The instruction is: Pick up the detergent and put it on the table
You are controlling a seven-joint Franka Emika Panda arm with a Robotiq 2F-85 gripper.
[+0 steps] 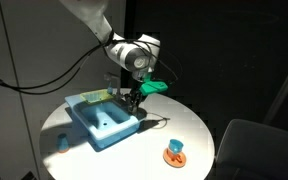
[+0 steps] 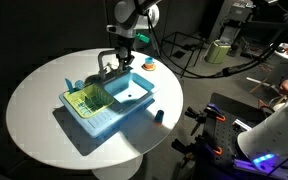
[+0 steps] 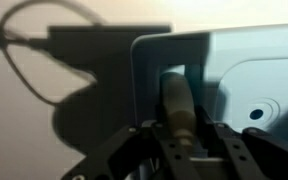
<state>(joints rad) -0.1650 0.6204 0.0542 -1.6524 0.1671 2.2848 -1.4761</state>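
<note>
The step in hand is the grasp. The gripper (image 3: 189,140) is down at the far rim of the toy sink (image 3: 254,60), and in the wrist view its jaws are closed on the detergent (image 3: 176,105). A dark gap shows on one side of the bottle, but the jaws are already clamped, though the picture is blurred. The detergent stands upright, close against the sink's outer wall near a corner. Whether it rests on the rim or in a notch cannot be told.

The next move likely calls for keeping the jaws squarely on the slim bottle. It should then go straight up so it clears the wall, and across to bare table (image 1: 149,140) beside the sink. The bottle is narrow and could tip or slide out if gripped off-centre.

Only the wrist view shows the bottle and the jaws around it. In both exterior views the gripper (image 1: 134,97) (image 2: 123,65) hides it. Those views give the wider layout: the round table (image 2: 39,120), the whole sink (image 1: 99,125) (image 2: 134,105) and free white surface all round it. An orange object (image 1: 174,152) (image 2: 149,63) sits well apart from the sink.
</note>
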